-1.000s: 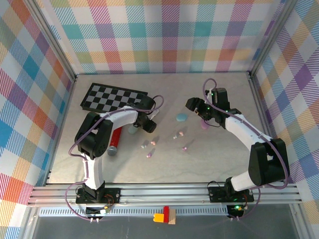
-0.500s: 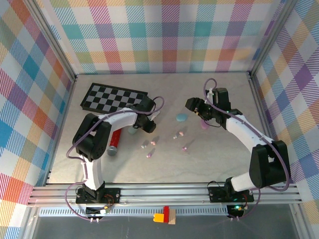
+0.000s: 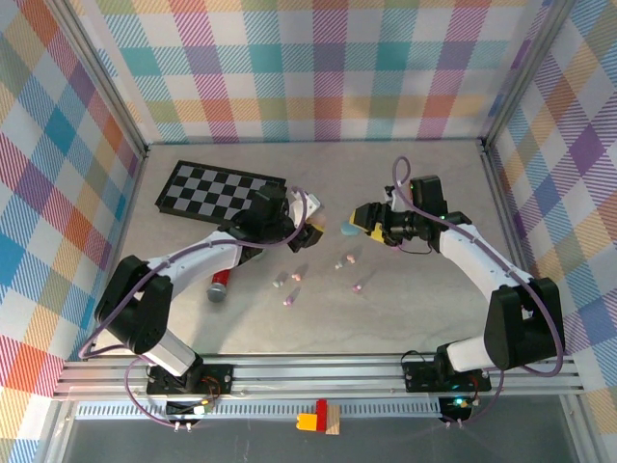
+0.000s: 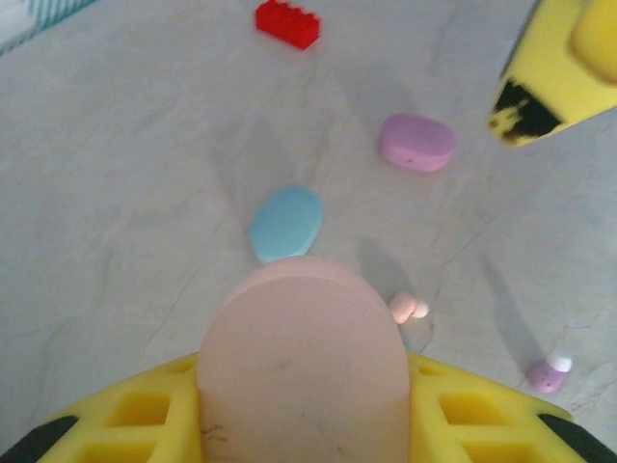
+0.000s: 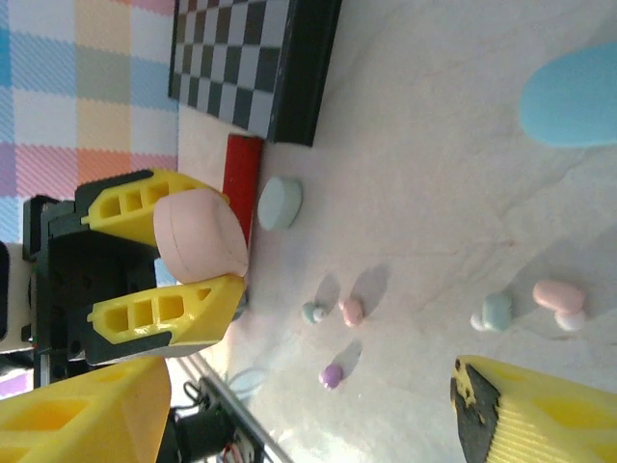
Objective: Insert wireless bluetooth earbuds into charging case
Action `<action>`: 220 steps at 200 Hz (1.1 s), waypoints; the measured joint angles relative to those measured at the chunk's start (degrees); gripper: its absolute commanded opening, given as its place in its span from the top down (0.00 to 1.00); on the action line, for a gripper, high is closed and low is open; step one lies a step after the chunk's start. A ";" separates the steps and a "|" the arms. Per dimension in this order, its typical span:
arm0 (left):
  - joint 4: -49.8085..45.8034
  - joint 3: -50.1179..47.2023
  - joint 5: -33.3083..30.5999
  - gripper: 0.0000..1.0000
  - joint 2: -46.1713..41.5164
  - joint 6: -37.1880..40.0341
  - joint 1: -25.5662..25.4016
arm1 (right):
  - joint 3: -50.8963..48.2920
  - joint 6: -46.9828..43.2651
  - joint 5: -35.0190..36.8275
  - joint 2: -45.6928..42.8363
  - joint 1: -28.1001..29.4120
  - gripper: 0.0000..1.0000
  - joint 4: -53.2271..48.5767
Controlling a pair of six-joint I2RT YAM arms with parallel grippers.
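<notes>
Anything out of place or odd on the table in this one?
Nothing damaged. The earbuds lie scattered loose mid-table, away from the blue case. A red cylinder and a checkerboard sit there too, unrelated to the task.

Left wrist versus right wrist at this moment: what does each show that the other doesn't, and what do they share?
Left wrist, not right: a purple case and a red brick beyond it. Right wrist, not left: the checkerboard, a red cylinder and a pale green case beside it. Shared: the pink case clamped in the left gripper jaws, the blue case, and loose earbuds.
</notes>
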 measured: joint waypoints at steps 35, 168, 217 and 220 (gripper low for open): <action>3.45 -1.62 2.21 0.64 -0.44 3.30 -2.03 | 0.28 -0.87 -4.66 0.09 0.96 0.24 -1.64; 3.26 -1.64 3.58 0.64 -2.36 8.57 -5.18 | 5.29 -1.44 -7.54 6.03 7.10 0.54 -2.58; 2.03 -1.66 3.54 0.63 -2.36 9.25 -5.20 | 5.60 -2.21 -7.37 6.03 7.65 0.74 -2.60; 1.92 -1.66 3.54 0.63 -2.36 9.27 -5.20 | 5.60 -2.23 -7.32 6.03 7.69 0.75 -2.71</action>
